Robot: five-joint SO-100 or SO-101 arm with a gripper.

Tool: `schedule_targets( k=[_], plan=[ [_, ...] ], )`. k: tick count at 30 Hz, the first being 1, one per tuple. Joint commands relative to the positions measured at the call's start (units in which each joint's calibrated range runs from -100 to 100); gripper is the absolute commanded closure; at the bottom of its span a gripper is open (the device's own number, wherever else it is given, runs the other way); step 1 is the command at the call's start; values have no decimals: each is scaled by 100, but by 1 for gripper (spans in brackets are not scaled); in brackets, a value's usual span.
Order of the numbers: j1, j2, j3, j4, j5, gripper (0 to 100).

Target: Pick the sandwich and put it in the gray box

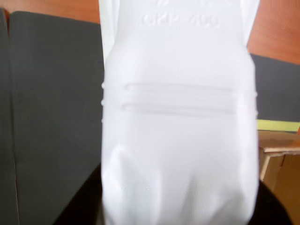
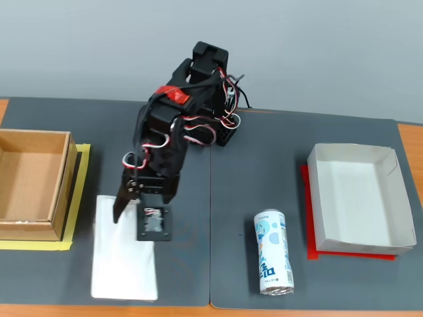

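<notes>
Lifting is the step in hand: in the fixed view the arm [image 2: 178, 125] leans down toward seven o'clock from its base and the claw [image 2: 135, 218] sits over the top end of the sandwich [image 2: 125, 261], which hangs from it above the dark mat of the desk [image 2: 264, 145] near the lower left, its long side running from twelve to six o'clock. The wrist view is filled across its middle half by the white pack [image 1: 180, 131], blurred, so the camera is very close to it. The claw is clenched on the pack, though neither view shows the fingertips clearly. The pack looks to be off the mat, lifted. The gray box [image 2: 396, 191] stands well apart at three o'clock from the arm, on a red sheet, with a can [image 2: 273, 252] lying between it and the sandwich. A brown box [image 2: 61, 185] sits just beside the pack at ten o'clock. Next, I judge, comes a carry high enough to clear the can, in a swing to three o'clock over the gray box.
</notes>
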Motion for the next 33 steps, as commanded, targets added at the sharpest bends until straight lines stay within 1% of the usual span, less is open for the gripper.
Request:
schedule_targets(
  k=[1,8,17,25,33],
  plan=[
    [-346,-606,-207,15,8,78],
    [-1294,-1403,-134,67,-18,78],
    [-3211,-2327,-125,545,-18,78],
    [-4867,-2794,-125,866,-39,78],
    [-6090,-2760,-125,536,-789,78]
  ],
)
